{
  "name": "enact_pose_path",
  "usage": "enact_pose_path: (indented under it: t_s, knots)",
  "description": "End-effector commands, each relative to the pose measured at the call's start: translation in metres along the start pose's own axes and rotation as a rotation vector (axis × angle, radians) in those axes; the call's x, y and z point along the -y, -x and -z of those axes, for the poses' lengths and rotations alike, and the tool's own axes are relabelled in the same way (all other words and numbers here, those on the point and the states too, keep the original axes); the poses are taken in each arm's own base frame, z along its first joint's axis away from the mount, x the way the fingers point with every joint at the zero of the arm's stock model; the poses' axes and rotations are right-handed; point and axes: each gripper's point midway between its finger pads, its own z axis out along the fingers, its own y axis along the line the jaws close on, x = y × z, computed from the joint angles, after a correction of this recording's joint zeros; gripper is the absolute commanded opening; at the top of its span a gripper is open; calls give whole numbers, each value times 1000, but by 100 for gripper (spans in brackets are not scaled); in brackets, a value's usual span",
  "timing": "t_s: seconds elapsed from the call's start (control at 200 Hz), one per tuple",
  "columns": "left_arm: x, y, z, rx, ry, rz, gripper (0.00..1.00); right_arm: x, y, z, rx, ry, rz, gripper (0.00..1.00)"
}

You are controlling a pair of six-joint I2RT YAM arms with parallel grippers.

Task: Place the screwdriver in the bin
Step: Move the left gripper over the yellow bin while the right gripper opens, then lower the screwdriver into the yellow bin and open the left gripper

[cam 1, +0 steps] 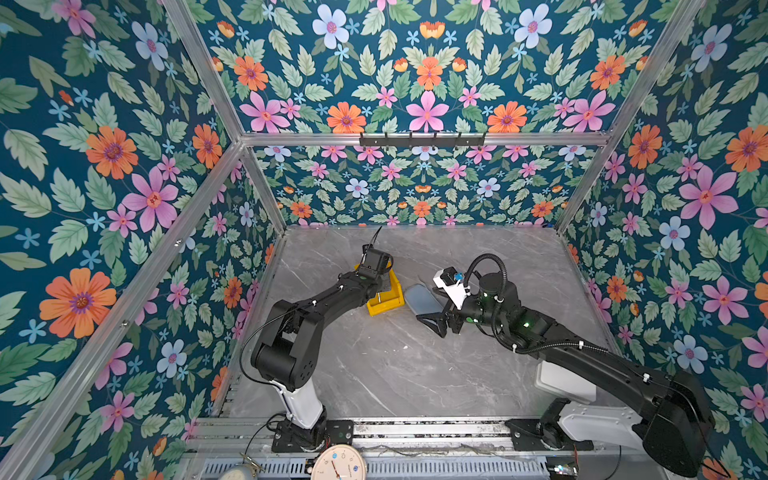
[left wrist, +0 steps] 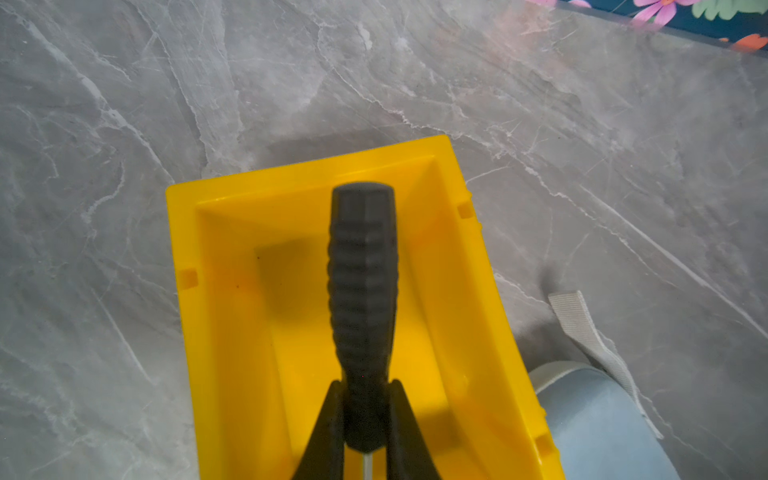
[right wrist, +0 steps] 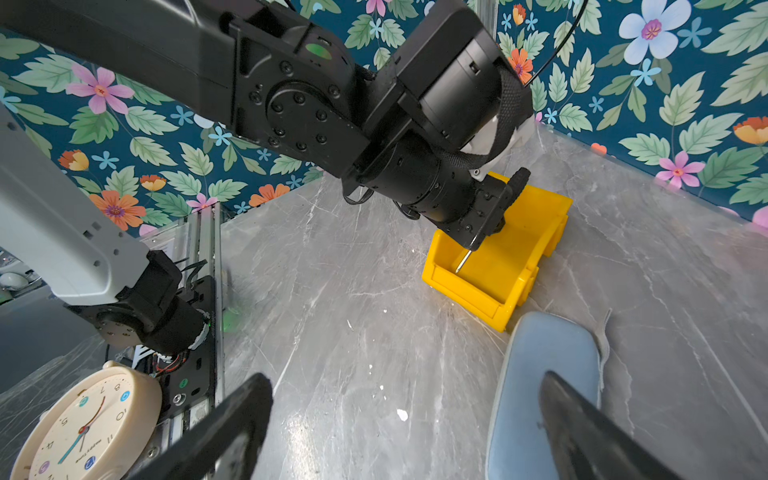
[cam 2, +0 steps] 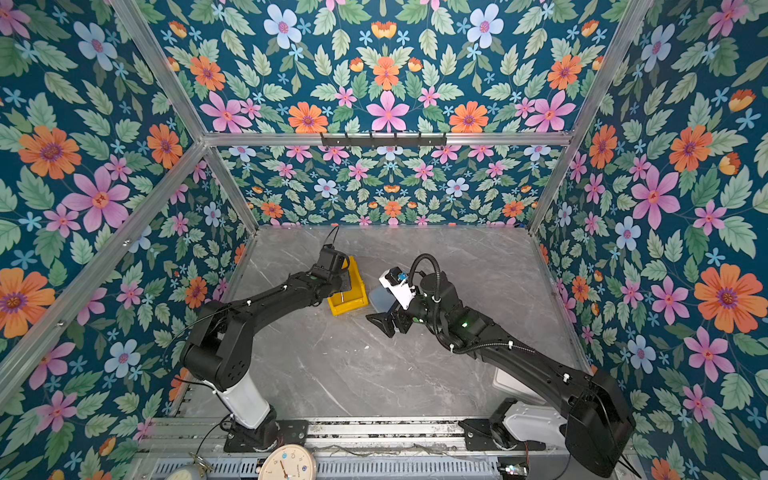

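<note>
Left hand (left wrist: 365, 388) grips the screwdriver (left wrist: 363, 270) over the bin (left wrist: 478, 291); right hand (right wrist: 405, 380) gapes wide above the desk (right wrist: 332, 332).

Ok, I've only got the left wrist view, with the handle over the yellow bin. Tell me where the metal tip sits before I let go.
Observer: In the right wrist view the screwdriver stands tilted, tip down inside the bin, toward its low front lip.
Operator: Check that the other arm is out of the way.
Observer: The right pincer is open and empty, off to the side of the bin by the blue case.
Operator: Report anything else nearby.
Observer: A clock sits out front, well away from the bin.
</note>
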Motion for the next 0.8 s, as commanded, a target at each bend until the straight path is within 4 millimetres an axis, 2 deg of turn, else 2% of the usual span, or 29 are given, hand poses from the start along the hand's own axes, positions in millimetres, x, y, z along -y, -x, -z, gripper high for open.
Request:
enact_pose_path:
  t_s: [0.0, 0.305, 0.565, 0.645, 0.795]
  knots:
    - [-1, 3, -5, 6, 14, -32, 0, 1, 7, 1, 27, -6, 23, 99]
    - [-3, -12, -24, -40, 32, -44, 0, 4, -2, -3, 8, -15, 16, 99]
    - [-4, -18, -29, -60, 34, -39, 0, 6, -3, -3, 7, -26, 15, 99]
    - [-3, -17, -27, -56, 31, -38, 14, 7, -3, -3, 7, -32, 14, 99]
    - [-3, -11, -21, -31, 27, -32, 34, 10, -2, 0, 14, -57, 10, 99]
